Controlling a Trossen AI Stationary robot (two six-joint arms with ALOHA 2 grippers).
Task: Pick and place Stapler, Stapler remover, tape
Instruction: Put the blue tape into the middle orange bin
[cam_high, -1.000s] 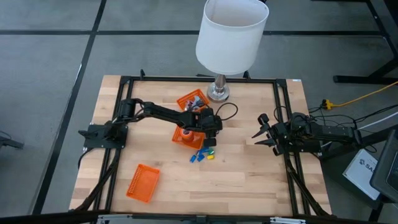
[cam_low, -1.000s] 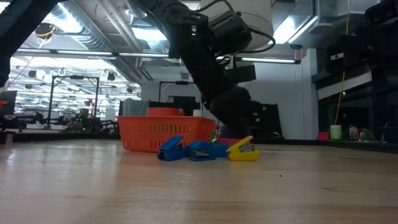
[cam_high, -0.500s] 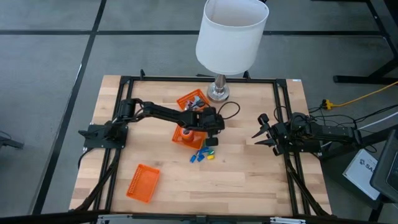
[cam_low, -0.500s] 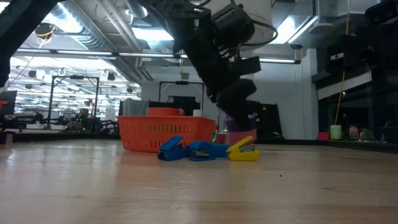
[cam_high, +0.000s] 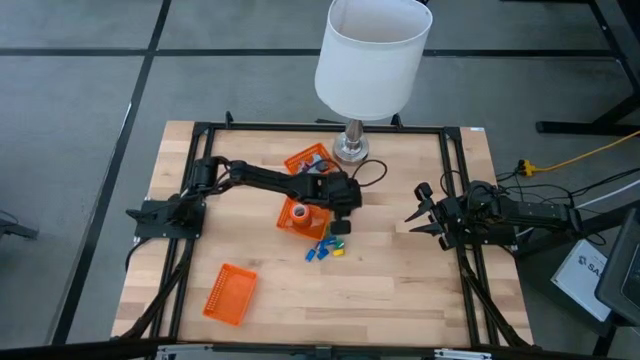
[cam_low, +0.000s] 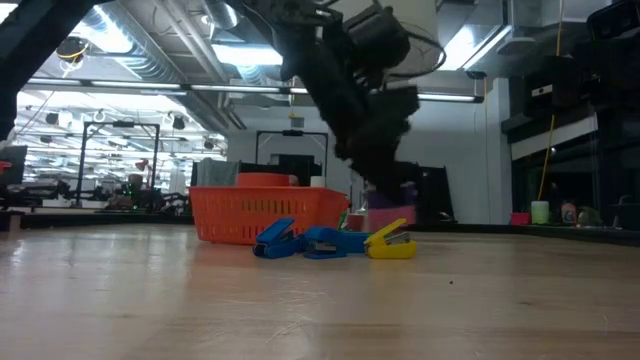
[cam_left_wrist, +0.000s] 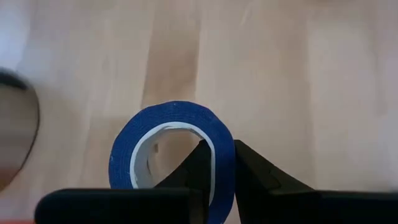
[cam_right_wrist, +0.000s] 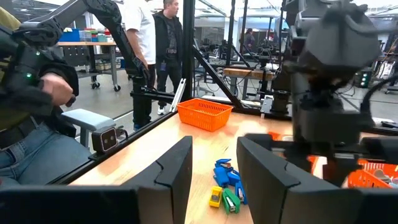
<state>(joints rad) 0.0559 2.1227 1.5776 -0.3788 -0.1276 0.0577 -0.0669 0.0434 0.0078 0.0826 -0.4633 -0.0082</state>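
- Orange mesh plastic basket (cam_high: 229, 293) lies alone at the near-left of the pale wooden table (cam_high: 420, 290), well apart from the action; likely one of the drop-off bins.
- Left arm reaches from the left edge toward the table's centre; the left gripper (cam_left_wrist: 217, 168) is clamped on the wall of a blue ring-shaped roll of tape (cam_left_wrist: 173, 158), one finger inside the hollow, the other outside. Pinching the rim rather than spanning the whole ring suits narrow jaws.
- Left wrist view shows bare wood under the roll; the low view suggests the roll hangs clear of the table, though its underside is partly hidden.
- Directly beside the gripper sits a second orange basket (cam_high: 296, 216), and a third orange basket with mixed contents (cam_high: 308, 161) lies behind it near the lamp base (cam_high: 350, 150). Judgement: the tape goes to one of these; the carry is short.
- Just in front of the middle basket, a cluster of small blue, yellow and green staplers (cam_low: 330, 241) rests on the wood, untouched; those steps look undone.
- Right gripper (cam_high: 414, 217) waits at the right edge, fingers spread, holding nothing.
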